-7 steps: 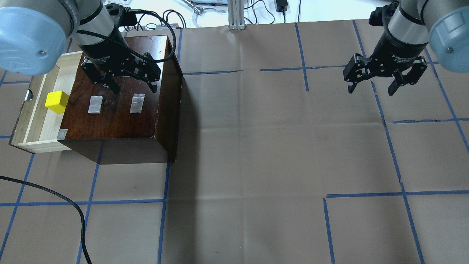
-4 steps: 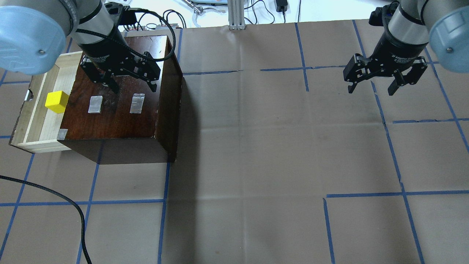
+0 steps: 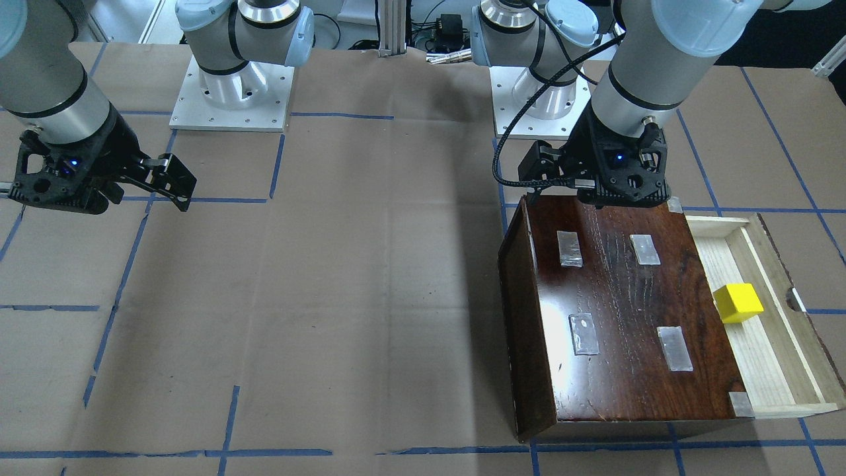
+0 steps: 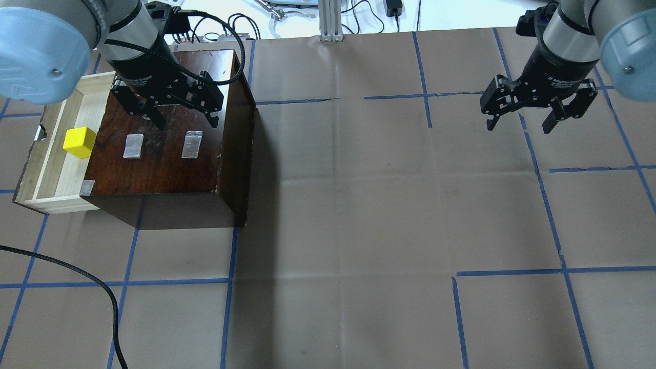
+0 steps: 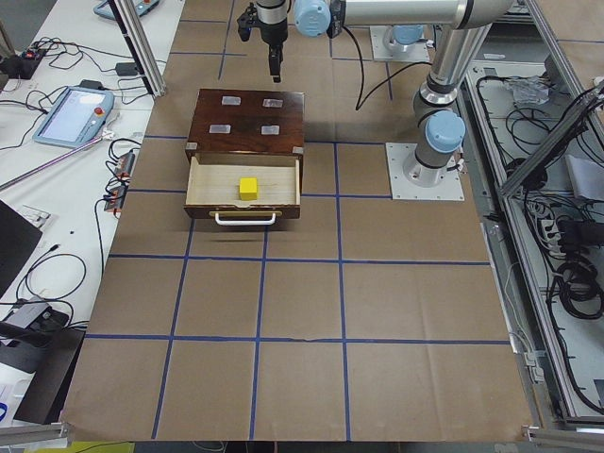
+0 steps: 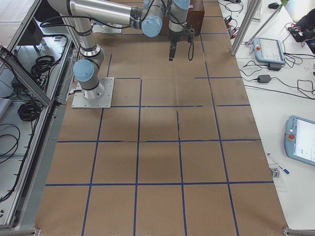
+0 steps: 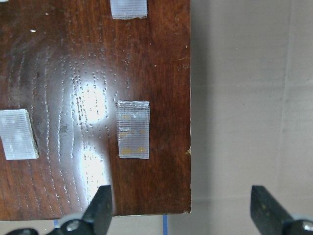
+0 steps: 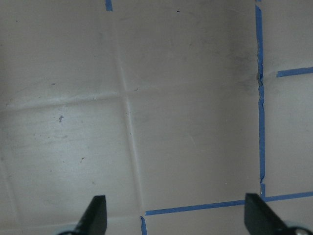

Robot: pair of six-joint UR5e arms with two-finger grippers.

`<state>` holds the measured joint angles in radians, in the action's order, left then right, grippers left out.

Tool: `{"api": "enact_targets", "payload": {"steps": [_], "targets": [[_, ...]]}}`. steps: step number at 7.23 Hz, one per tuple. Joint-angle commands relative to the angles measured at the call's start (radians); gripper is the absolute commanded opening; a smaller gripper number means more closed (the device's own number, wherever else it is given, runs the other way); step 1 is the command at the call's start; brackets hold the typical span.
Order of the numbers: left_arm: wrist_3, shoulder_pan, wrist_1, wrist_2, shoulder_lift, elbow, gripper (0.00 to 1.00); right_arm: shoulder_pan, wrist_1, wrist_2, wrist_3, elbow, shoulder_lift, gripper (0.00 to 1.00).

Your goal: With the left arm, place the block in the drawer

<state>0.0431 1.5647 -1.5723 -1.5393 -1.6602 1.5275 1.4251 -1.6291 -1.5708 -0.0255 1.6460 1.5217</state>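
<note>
The yellow block [image 4: 79, 142] lies in the pulled-out pale wooden drawer [image 4: 55, 180] of the dark-brown box [image 4: 164, 169]. It also shows in the front view [image 3: 738, 303] and the left side view [image 5: 248, 188]. My left gripper [image 4: 187, 120] hangs open and empty above the box's tape-patched top, to the right of the block and apart from it. In the left wrist view [image 7: 182, 210] its jaws stand wide over the box's edge. My right gripper [image 4: 519, 126] is open and empty above the bare table at the far right.
Several grey tape patches [image 4: 192, 144] are stuck on the box top. A black cable [image 4: 105, 292] loops across the table's front left. Brown paper with blue tape lines [image 4: 425, 77] covers the table. The drawer has a white handle [image 5: 245, 222].
My left gripper has stayed in place above the box top, still open. The block stays in the drawer. The right arm has not moved.
</note>
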Motion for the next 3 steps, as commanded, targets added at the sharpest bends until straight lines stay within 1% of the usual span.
{"api": "enact_targets", "payload": {"steps": [1, 3], "targets": [[0.001, 0.000, 0.000, -0.001, 0.000, -0.003, 0.99, 0.000, 0.000, 0.000, -0.001, 0.000, 0.000, 1.00], [0.001, 0.000, 0.000, 0.001, -0.004, -0.003, 0.99, 0.000, 0.000, 0.000, -0.001, 0.000, -0.001, 1.00]]}}
